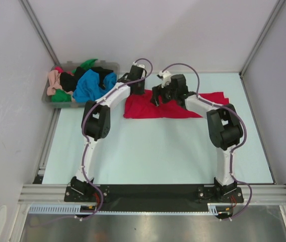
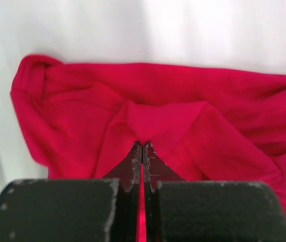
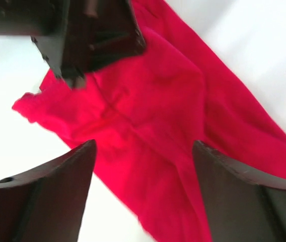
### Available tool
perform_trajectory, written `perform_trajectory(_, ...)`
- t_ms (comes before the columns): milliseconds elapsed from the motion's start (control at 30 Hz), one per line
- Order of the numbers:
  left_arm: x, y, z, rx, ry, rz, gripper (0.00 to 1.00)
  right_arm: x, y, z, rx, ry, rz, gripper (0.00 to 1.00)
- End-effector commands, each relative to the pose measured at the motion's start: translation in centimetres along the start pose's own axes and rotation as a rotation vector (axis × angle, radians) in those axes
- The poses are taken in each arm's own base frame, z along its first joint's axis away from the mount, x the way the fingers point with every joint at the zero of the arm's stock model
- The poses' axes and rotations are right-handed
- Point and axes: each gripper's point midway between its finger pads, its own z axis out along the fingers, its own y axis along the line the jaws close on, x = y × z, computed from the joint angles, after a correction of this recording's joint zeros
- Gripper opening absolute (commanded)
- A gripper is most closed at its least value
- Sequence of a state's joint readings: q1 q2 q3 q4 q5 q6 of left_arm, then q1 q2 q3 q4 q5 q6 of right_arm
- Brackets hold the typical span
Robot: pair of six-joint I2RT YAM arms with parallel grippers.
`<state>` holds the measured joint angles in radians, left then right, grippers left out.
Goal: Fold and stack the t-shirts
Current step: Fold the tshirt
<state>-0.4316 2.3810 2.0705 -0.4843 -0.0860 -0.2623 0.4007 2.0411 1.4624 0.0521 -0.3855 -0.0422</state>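
The large red t-shirt (image 1: 148,109) lies spread and rumpled on the table's far middle. My left gripper (image 1: 137,85) is at its left far edge, shut on a pinched fold of the red cloth (image 2: 148,121), which rises in a peak at the fingertips. My right gripper (image 1: 158,96) hovers above the shirt's middle with its jaws wide open and empty; the red shirt (image 3: 153,131) fills the space below them. The left gripper's body (image 3: 82,35) shows at the top of the right wrist view. Other t-shirts, blue (image 1: 90,85), black, green and peach-pink, are heaped in the bin.
A clear grey plastic bin (image 1: 114,65) stands at the far left, close to the left arm's elbow. The pale table (image 1: 158,156) stretches toward me. White walls close in on the far side and both flanks.
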Motion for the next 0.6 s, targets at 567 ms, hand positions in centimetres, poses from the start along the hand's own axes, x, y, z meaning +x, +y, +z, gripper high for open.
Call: perform_trajectory(567,2.9,0.0,-4.9,-0.037,0.087,-0.269,0.04,-1.9,-3.1,-2.9,0.098,-0.066,0.086,0.73)
